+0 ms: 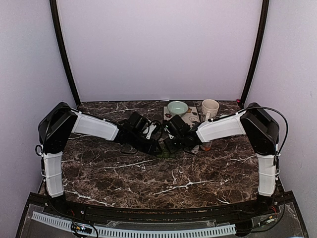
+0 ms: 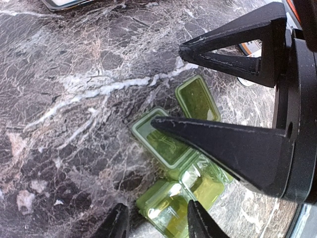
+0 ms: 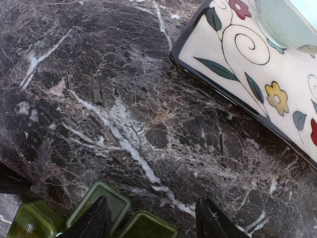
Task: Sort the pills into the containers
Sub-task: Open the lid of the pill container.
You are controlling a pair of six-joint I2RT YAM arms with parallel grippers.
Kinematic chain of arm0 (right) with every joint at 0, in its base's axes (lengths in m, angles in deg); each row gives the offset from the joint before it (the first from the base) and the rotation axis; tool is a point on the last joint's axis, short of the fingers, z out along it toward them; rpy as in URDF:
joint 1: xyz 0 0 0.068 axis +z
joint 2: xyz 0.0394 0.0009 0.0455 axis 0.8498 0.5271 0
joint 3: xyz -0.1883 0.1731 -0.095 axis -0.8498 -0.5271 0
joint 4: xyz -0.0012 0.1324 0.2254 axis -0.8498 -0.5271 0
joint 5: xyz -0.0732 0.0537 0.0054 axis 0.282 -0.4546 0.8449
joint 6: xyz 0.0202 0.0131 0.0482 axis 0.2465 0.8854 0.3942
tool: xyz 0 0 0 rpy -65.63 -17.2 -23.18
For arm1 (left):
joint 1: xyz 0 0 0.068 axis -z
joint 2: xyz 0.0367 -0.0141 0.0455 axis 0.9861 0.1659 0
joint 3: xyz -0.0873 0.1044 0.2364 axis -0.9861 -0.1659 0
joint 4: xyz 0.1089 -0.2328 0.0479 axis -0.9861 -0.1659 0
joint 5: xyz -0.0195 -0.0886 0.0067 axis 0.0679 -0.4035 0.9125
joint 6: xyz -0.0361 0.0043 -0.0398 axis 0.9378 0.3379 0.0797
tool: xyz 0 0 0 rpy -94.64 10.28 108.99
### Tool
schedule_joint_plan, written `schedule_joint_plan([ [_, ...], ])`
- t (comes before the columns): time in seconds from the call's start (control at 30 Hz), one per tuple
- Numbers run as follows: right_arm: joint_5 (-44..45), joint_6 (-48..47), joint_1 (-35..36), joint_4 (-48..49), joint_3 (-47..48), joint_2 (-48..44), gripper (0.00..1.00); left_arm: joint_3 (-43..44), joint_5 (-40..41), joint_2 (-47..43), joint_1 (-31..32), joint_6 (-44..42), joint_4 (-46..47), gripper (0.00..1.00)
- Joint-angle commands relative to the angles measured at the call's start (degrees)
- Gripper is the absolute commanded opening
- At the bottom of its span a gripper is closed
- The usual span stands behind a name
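The containers (image 2: 159, 144) are a green strip of joined compartments on the marble table (image 1: 148, 178), mid-table between both arms (image 1: 167, 151). Two lids stand open, and one (image 3: 111, 196) lies at the bottom left of the right wrist view. My left gripper (image 2: 156, 213) is open, its fingertips on either side of the strip's closed end compartment, with a gap on the left side. My right gripper (image 3: 153, 214) is open just above the open lids, holding nothing; its black fingers (image 2: 223, 144) cross the left wrist view. No pills show in any view.
A flowered tray (image 3: 237, 64) sits behind the organiser and carries a pale green bowl (image 1: 177, 107). A cream mug (image 1: 210, 108) stands to the tray's right. A small orange bottle (image 1: 206, 145) stands under the right forearm.
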Motion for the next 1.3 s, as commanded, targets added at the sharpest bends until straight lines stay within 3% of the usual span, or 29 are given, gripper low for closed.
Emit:
schedule_joint_plan([
  [0.0,-1.7,1.7,-1.0,-0.9,0.4,1.0,0.59,-0.1,2.2,-0.1,0.6,-1.5,-4.3,0.41],
  [1.27,-7.1,6.9,-2.2,-4.9,1.0,-0.2,0.59,-1.6,6.5,-6.3,-0.2,-1.2,0.7,0.48],
])
